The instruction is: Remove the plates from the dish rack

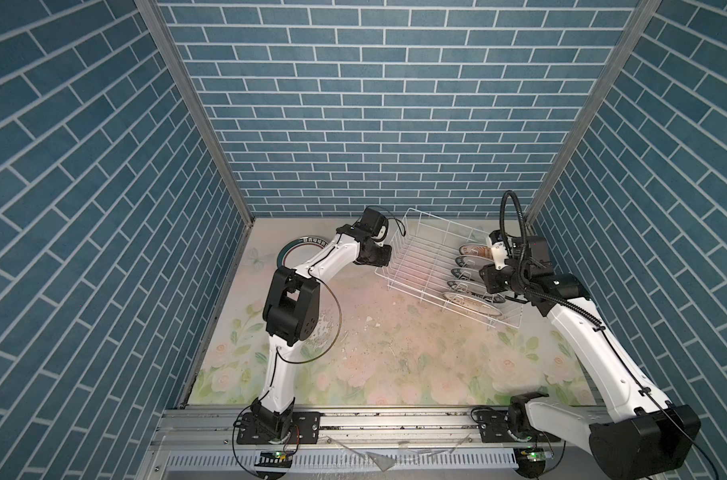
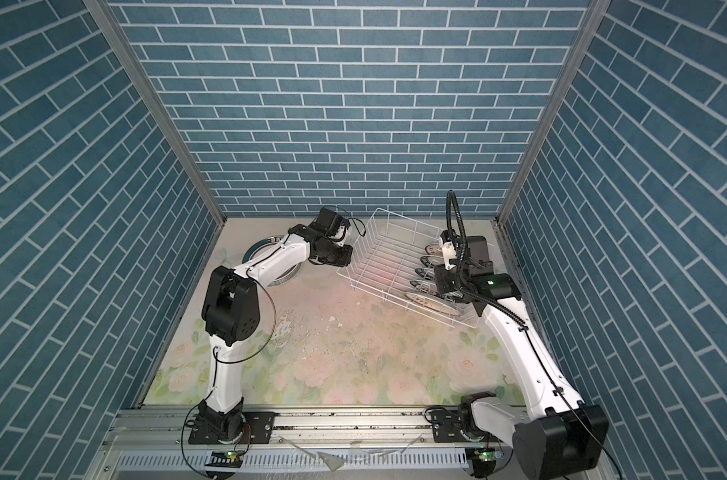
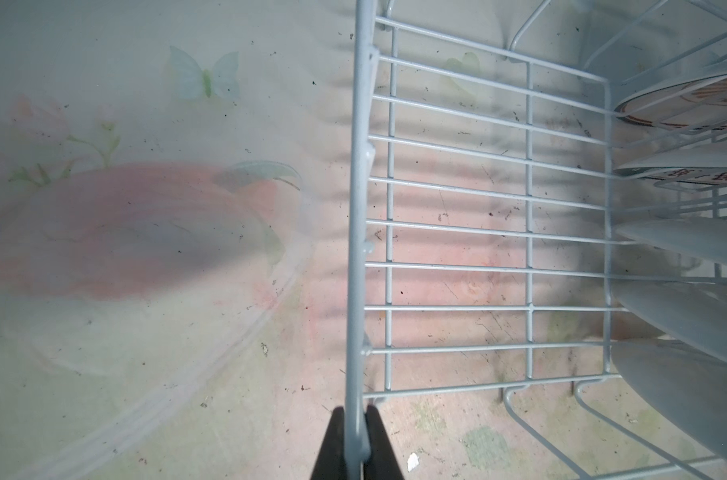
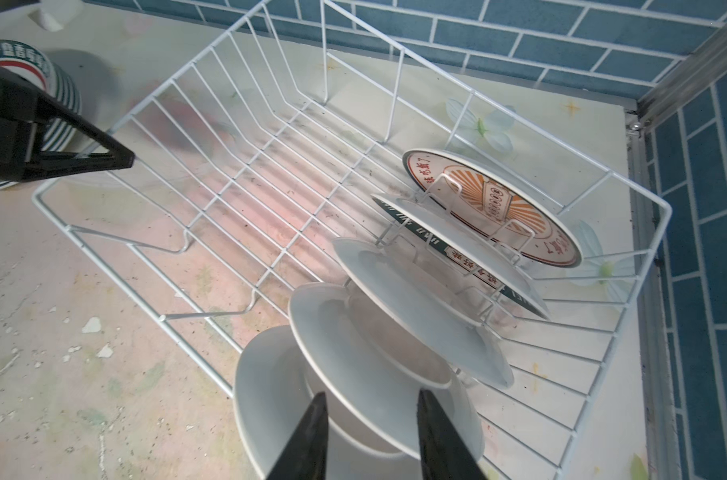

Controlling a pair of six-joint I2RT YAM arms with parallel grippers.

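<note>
Right wrist: five white plates [image 4: 415,299] racked; left tool [image 4: 120,160] grips rack [image 4: 278,166], right tool [image 4: 372,392] parted.

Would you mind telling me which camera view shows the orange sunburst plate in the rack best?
The right wrist view: the sunburst plate shows most of its face, leaning in the dish rack. In both top views the plate is small and foreshortened. The left wrist view catches only a cropped slice.

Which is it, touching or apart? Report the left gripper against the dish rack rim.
Touching. The left wrist view shows the left gripper shut on the dish rack rim wire, both fingers pressed against it.
</note>
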